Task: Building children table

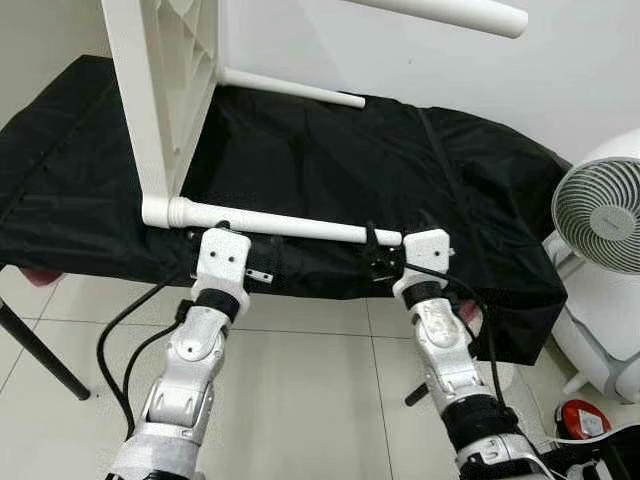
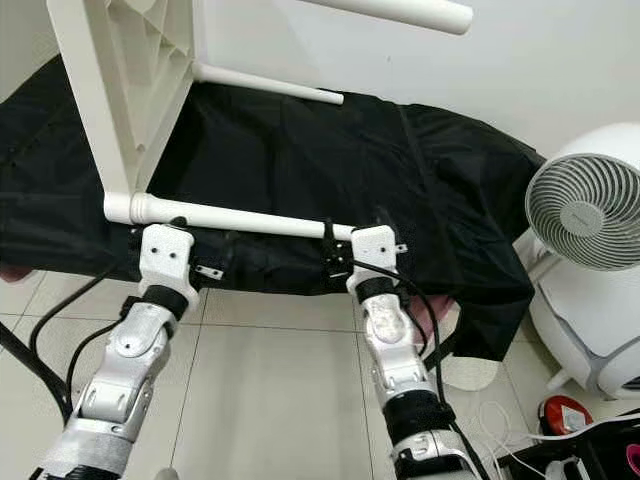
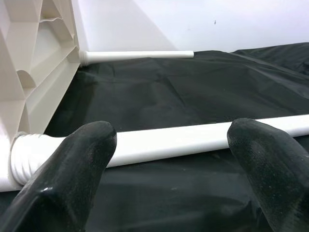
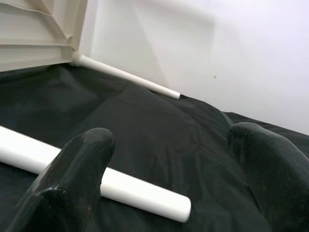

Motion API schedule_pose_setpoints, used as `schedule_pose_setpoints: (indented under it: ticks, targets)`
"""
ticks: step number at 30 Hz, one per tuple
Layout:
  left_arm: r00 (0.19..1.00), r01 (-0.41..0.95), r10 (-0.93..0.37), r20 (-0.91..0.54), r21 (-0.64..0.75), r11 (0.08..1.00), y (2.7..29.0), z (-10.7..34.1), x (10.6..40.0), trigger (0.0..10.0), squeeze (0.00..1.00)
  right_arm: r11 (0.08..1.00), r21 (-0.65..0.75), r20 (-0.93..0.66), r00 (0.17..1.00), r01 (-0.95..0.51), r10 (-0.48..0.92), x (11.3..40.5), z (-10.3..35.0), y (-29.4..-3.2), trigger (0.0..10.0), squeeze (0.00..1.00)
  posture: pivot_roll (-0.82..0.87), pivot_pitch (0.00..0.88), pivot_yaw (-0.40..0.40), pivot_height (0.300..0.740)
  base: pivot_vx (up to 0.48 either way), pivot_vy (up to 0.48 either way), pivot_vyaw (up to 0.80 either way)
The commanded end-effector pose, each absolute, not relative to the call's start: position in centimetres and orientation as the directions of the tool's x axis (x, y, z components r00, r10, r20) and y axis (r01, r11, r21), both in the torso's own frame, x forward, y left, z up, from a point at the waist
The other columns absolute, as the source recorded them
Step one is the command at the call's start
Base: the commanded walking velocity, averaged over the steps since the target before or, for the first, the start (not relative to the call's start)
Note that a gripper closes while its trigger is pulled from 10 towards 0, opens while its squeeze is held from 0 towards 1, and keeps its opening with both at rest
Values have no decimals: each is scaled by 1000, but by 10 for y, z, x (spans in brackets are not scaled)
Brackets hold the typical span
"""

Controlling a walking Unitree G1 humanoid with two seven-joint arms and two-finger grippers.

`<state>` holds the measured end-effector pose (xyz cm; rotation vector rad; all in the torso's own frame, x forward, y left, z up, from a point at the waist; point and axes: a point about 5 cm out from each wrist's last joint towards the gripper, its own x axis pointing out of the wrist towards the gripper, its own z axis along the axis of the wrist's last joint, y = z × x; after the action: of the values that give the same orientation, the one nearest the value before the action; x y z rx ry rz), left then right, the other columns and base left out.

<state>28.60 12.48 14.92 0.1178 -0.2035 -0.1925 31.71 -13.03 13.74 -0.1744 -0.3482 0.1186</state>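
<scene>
On the black-covered desk [image 1: 90, 180] the white children's tabletop [image 1: 160, 90] stands on edge, its legs sticking out sideways. Nearest the robot, one white leg [image 1: 280, 224] lies with its long axis crosswise to both arms, screwed into the tabletop's corner on the left. Left gripper [image 3: 169, 159] sits close to that threaded joint, fingers [image 3: 77, 164] spread apart with the leg just beyond them. Right gripper [image 4: 169, 164] faces the leg's free end, fingers likewise apart, holding nothing.
</scene>
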Motion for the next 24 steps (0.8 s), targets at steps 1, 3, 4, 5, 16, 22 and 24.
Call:
schedule_pose_setpoints:
  ticks: [1, 3, 4, 5, 16, 22, 24]
  targets:
    - [950, 228, -251, 185, 140, 964, 121, 148, 280, 10000, 0, 975, -210, 315, 938, -78, 143, 314, 135, -137, 10000, 0, 41, 0, -114, 740, 0, 0, 0]
    - [953, 235, -255, 163, 132, 963, 124, 144, 276, 10000, 0, 972, -219, 308, 940, -82, 149, 311, 134, -139, 10000, 0, 41, 0, -116, 740, 0, 0, 0]
    - [953, 235, -255, 163, 132, 963, 124, 144, 276, 10000, 0, 972, -219, 308, 940, -82, 149, 311, 134, -139, 10000, 0, 41, 0, -116, 740, 0, 0, 0]
    - [954, 237, -255, 156, 126, 963, 125, 142, 275, 10000, 0, 972, -222, 304, 941, -81, 148, 311, 133, -141, 10000, 0, 40, 0, -116, 740, 0, 0, 0]
    - [967, 244, -241, 88, -31, 969, 120, 145, 280, 10000, 0, 947, -321, 332, 936, -3, 116, 321, 156, -144, 10000, 0, 45, 0, -120, 740, 0, 0, 0]
    - [966, 257, -253, 46, -131, 958, 111, 147, 290, 10000, 0, 924, -374, 458, 882, 79, 110, 337, 200, -142, 10000, 0, 38, 0, -114, 740, 0, 0, 0]
    - [967, 256, -253, 39, -147, 955, 109, 148, 292, 10000, 0, 921, -377, 489, 866, 101, 105, 339, 209, -141, 10000, 0, 38, 0, -114, 740, 0, 0, 0]
